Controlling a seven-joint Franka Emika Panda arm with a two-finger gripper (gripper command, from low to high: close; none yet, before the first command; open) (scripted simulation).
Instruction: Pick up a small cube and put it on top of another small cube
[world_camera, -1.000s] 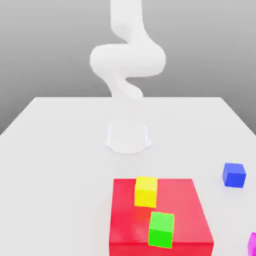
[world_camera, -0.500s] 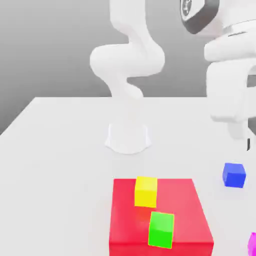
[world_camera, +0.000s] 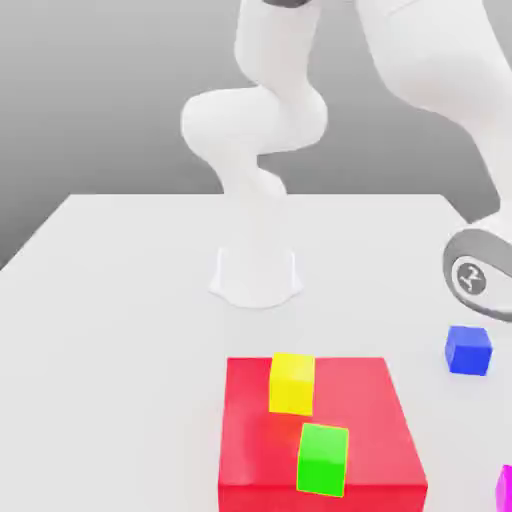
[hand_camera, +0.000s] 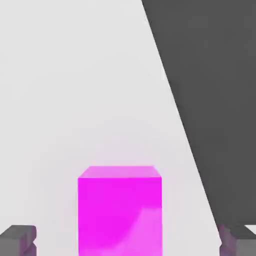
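Note:
The small magenta cube (hand_camera: 120, 210) sits on the white table, and a sliver of it (world_camera: 505, 490) shows at the exterior view's lower right edge. In the hand view my gripper (hand_camera: 128, 241) is open, with dark fingertips (hand_camera: 17, 240) standing wide on either side of the cube and clear of it. A blue cube (world_camera: 468, 350) of about the same size rests on the table toward the exterior view's right. The arm's wrist joint (world_camera: 478, 275) hangs just above and behind the blue cube.
A large red block (world_camera: 380, 420) lies at the front, carrying a yellow cube (world_camera: 292, 382) and a green cube (world_camera: 322, 458). The arm's base (world_camera: 256, 275) stands behind it. The table's edge (hand_camera: 182, 125) runs close beside the magenta cube.
The arm has swung down toward the exterior view's right, so its wrist joint now sits low near the blue cube. No cube has moved.

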